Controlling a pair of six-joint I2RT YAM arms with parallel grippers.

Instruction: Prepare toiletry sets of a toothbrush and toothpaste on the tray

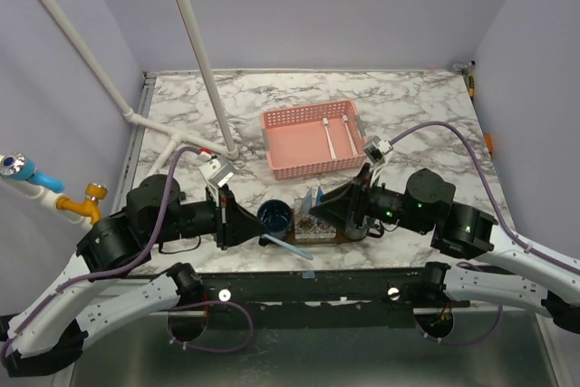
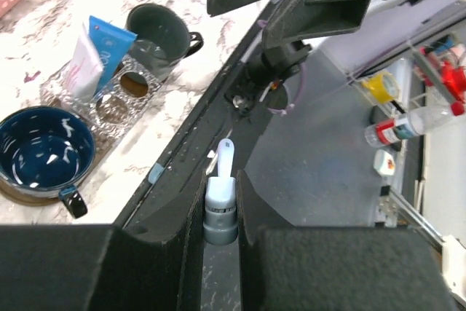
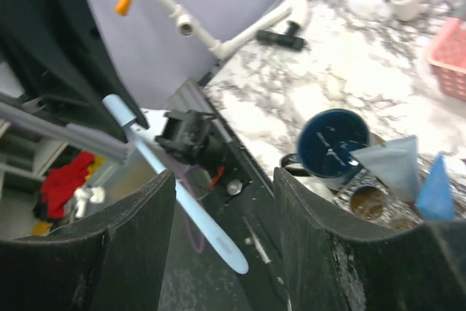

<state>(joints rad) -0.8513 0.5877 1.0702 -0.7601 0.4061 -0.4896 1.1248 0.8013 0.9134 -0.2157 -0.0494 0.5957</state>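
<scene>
On the left, the left gripper (image 2: 220, 187) is clamped on a light blue toothbrush (image 3: 182, 198) near one end, the long part sticking out past the table's front edge, not over the tray (image 1: 324, 237). I'd judge the brush light, stiff and slick, likely to swivel in a pinch that far out; mid-handle would hold it steadier. Next comes a dark blue cup (image 1: 275, 216), then the toothpaste tubes (image 2: 109, 47) standing upright just beside it; they look soft and squashable, best taken by the flat sides. The right gripper (image 3: 222, 180) hovers by them, fingers spread wide, holding nothing. Only the overhead view shows two more brushes (image 1: 329, 138) in the pink basket (image 1: 281, 120); the left wrist and overhead views both show a grey-green cup (image 2: 156, 34) beside the tubes
</scene>
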